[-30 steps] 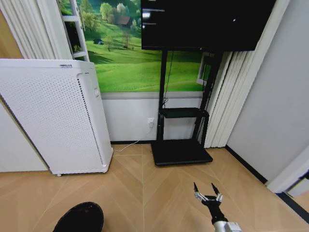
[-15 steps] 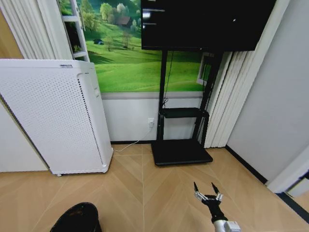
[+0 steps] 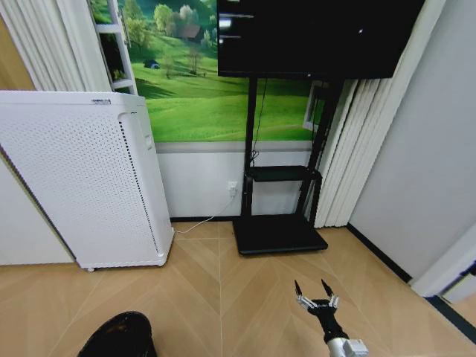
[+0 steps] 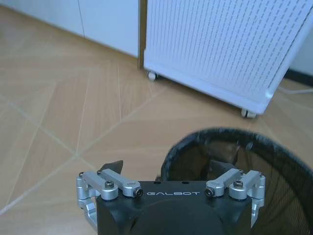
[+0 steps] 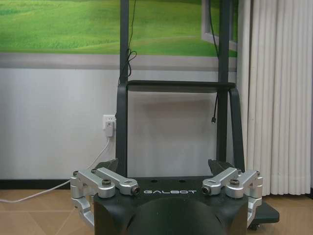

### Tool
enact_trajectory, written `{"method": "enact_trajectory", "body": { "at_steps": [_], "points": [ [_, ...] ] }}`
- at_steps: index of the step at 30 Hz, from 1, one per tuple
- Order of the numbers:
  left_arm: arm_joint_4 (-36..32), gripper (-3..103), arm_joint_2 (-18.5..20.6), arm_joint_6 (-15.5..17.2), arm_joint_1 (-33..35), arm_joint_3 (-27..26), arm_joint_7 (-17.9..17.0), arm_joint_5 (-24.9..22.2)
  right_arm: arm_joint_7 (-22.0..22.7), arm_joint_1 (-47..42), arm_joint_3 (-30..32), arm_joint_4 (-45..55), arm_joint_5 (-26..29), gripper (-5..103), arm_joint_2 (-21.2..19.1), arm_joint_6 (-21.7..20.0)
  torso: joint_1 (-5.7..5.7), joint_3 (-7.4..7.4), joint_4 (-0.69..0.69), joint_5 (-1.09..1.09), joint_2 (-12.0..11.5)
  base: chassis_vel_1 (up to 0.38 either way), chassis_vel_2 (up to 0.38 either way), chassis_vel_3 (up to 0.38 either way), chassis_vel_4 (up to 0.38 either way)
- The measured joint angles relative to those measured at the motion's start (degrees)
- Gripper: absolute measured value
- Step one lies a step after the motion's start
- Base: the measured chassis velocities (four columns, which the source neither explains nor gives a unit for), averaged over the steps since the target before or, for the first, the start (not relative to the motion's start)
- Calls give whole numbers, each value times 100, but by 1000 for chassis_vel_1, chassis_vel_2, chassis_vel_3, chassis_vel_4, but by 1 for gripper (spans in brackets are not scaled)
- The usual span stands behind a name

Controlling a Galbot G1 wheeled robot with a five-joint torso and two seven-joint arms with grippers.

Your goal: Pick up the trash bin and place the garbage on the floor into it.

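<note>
The trash bin [image 3: 119, 336] sat on the wooden floor [image 3: 223, 297] at the lower left of the head view, cut off by the frame's bottom edge, below the white perforated appliance [image 3: 82, 178] and apart from it. Seen from the left wrist, the left tool [image 4: 166, 171] was spread wide and straddled the near rim of the bin [image 4: 244, 171]: one fingertip [image 4: 113, 166] sat outside the rim over bare floor, the other dipped inside the dark bag-lined opening. Whether either finger touched the rim could not be told. Beyond the bin stood the appliance [image 4: 225, 44] on small casters.

The right tool [image 3: 314, 291] hung low over the floor at the lower right of the head view, fingers spread wide and holding nothing. It pointed toward the black TV stand [image 3: 279, 186], whose flat base [image 3: 279, 234] rested on the floor against the wall. From the right wrist, that tool [image 5: 166, 169] faced the stand's uprights [image 5: 122, 98], a wall socket with a white plug [image 5: 108, 125] and a white curtain [image 5: 276, 93].
</note>
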Motion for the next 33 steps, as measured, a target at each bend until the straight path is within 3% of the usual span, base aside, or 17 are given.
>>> {"method": "enact_trajectory", "body": {
  "at_steps": [6, 9, 11, 14, 19, 23, 28, 33],
  "points": [
    [-509, 100, -98, -332, 124, -469, 357, 444, 34, -13, 61, 30, -66, 100, 79, 95, 0, 0, -2, 1, 0, 0, 0, 0, 0],
    [-713, 100, -42, -404, -54, -752, 627, 647, 55, -92, 81, 130, -55, 100, 95, 94, 0, 0, -2, -1, 0, 0, 0, 0, 0],
    [-811, 100, 132, -597, -398, -976, 1021, 1148, 133, -178, 111, 251, -21, 100, 94, 91, 0, 0, -2, 0, 0, 0, 0, 0, 0],
    [-904, 100, 259, -653, -616, -1032, 1132, 1417, 177, -221, 149, 316, -12, 100, 93, 86, 0, 0, -3, -1, 0, 0, 0, 0, 0],
    [-1157, 100, 419, -665, -973, -862, 1199, 1762, 277, -319, 292, 461, 113, 100, 94, 97, 0, 1, -1, -1, 0, 50, 65, -58, -63],
    [-1275, 100, 421, -821, -1040, -661, 1405, 1782, 287, -407, 435, 623, 212, 100, 99, 97, 0, 1, -2, 0, 0, 68, 69, -75, -76],
    [-1391, 100, 469, -1494, -1181, -534, 2175, 1819, 293, -724, 564, 1302, 451, 100, 187, -73, 0, 1, -2, 1, 0, 14, 8, -12, -12],
    [-1514, 100, 532, -1654, -1264, -463, 2294, 1829, 364, -829, 500, 1615, 409, 100, 233, -126, 0, 1, -2, -1, 0, 0, 0, 0, 0]
  ]
}}
